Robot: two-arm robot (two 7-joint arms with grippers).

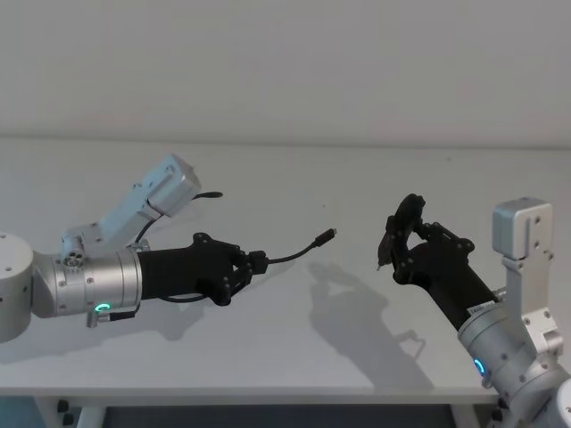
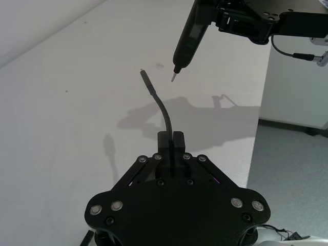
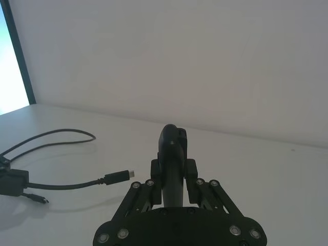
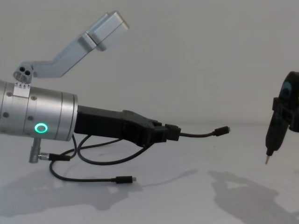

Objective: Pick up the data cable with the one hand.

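Mostly bare white tabletop (image 1: 268, 357) spreads under both arms, with a plain pale wall (image 1: 285, 62) behind. On the right side the right end effector (image 1: 412, 242) is raised above the tabletop and is closed around a black pen-like tool (image 1: 391, 239). The tool's thin tip points down and hangs clear of the surface. That tip is the nearest thing to the free plug of the data cable (image 1: 290, 256); in the left wrist view the two are close but apart.

The left end effector (image 1: 254, 263) reaches in from the left, level and lifted off the tabletop, with its fingers clamped on the data cable a short way back from one plug. From the fingertips that short end curves up and toward the right, in the air. The rest of the cable droops back beneath the left arm and loops over the tabletop. Seen from the chest, its other plug lies flat on the surface below the arm
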